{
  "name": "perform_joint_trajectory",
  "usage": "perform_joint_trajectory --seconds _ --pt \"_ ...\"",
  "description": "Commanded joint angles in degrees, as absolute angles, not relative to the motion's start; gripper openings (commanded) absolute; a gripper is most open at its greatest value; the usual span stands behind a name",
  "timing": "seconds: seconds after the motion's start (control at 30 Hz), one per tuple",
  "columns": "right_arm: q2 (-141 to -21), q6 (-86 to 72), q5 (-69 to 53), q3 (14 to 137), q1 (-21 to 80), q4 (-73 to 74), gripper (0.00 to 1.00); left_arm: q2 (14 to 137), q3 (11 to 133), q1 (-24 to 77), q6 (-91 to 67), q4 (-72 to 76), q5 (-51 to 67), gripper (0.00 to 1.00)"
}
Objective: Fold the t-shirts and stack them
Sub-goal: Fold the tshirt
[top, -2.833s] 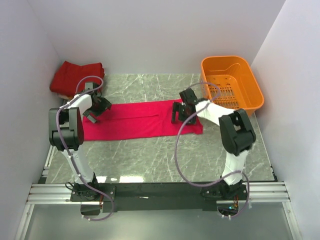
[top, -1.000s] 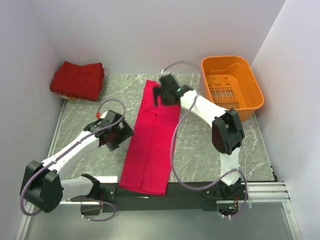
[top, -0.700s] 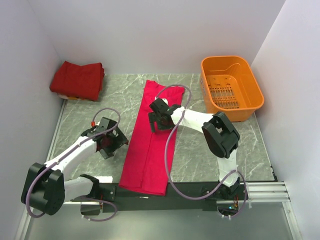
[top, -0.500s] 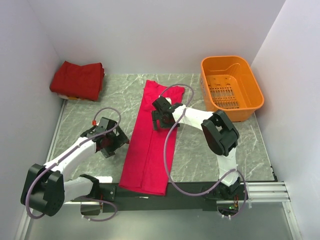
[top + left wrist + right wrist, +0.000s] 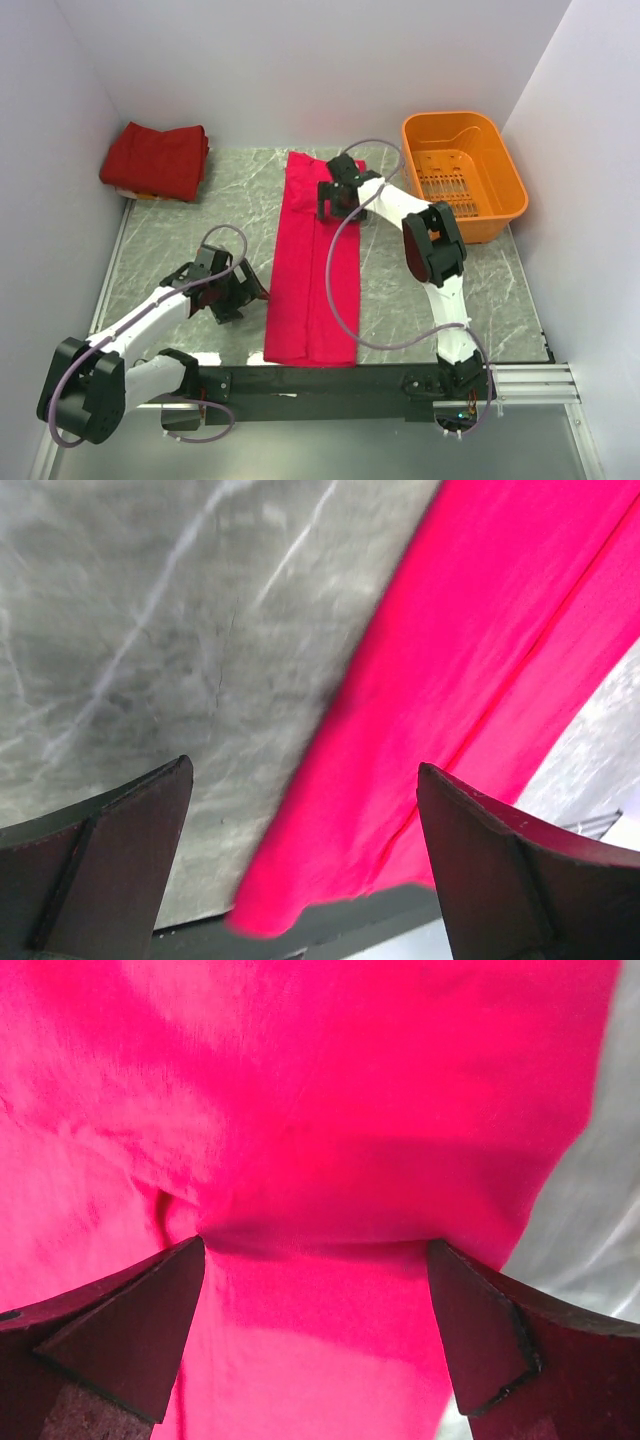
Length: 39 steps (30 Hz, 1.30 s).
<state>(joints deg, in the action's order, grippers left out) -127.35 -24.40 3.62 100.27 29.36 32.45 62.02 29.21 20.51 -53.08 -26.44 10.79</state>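
Note:
The crimson t-shirt [image 5: 312, 270] lies folded into a long narrow strip running from the back of the table to its near edge. My right gripper [image 5: 336, 197] is open and sits low over the strip's far part. In the right wrist view its fingers straddle a small ridge of the cloth [image 5: 300, 1110], with the gripper [image 5: 316, 1247] gripping nothing. My left gripper [image 5: 240, 290] is open beside the strip's near left edge. In the left wrist view the gripper [image 5: 305, 770] frames the shirt's edge [image 5: 480, 650] and the marble. Darker red t-shirts [image 5: 155, 160] lie stacked at the back left.
An orange plastic basket [image 5: 465, 172] stands at the back right. White walls close the table at the left, back and right. The shirt's near end reaches the black rail [image 5: 250, 380] at the table's front edge.
My right gripper has moved from the strip's middle toward its far end. The strip's near end has shifted right and lies straighter. My left gripper has moved slightly nearer the shirt.

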Motion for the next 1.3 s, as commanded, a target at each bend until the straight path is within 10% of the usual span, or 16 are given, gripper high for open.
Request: perform_joint_trajectory --seconds 0.0,0.37,0.63,1.27 --pt "-131.1 -20.7 1.8 106.9 27.1 36.7 0.98 60.9 27.5 21.4 -51.9 -25.3 15.8 0.99" --pt "-110.9 -21.5 -1.1 93.8 29.1 29.2 0.98 58.9 22.6 35.7 -58.9 -25.1 18.3 0.97" --pt "-91.8 -28.3 1.3 67.5 32.9 22.4 0.98 57.8 20.0 40.6 -62.9 -27.5 15.9 0.58" --pt "-65.1 -41.7 -13.9 30.0 45.3 22.0 0.91 60.6 18.4 42.0 -64.3 -23.2 13.8 0.01"
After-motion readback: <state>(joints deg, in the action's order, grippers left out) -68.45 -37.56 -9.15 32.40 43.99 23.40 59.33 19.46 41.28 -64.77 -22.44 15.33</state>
